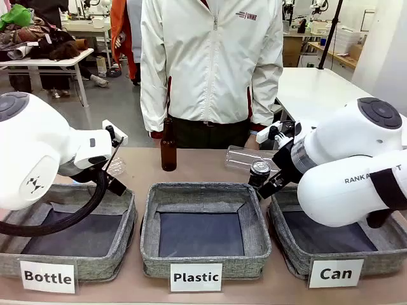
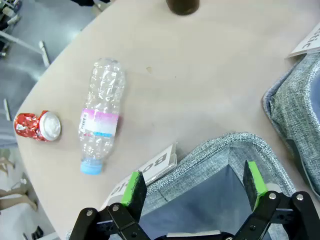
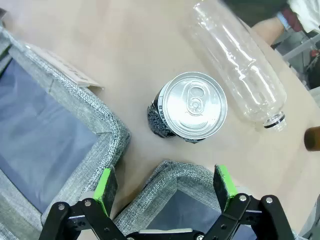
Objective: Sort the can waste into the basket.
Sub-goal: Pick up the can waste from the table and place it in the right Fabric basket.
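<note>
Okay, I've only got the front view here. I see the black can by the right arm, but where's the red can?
Observer: In the left wrist view, the crushed red can lies on its side near the table edge, next to a clear bottle with a pink label, not touching it.
Operator: Is the left gripper near it?
Observer: No. The left gripper is open over a corner of the Bottle basket, well apart from that can.
Operator: And the right gripper?
Observer: The right gripper is open and empty over the Can basket corner. The black can stands upright just past that rim.
</note>
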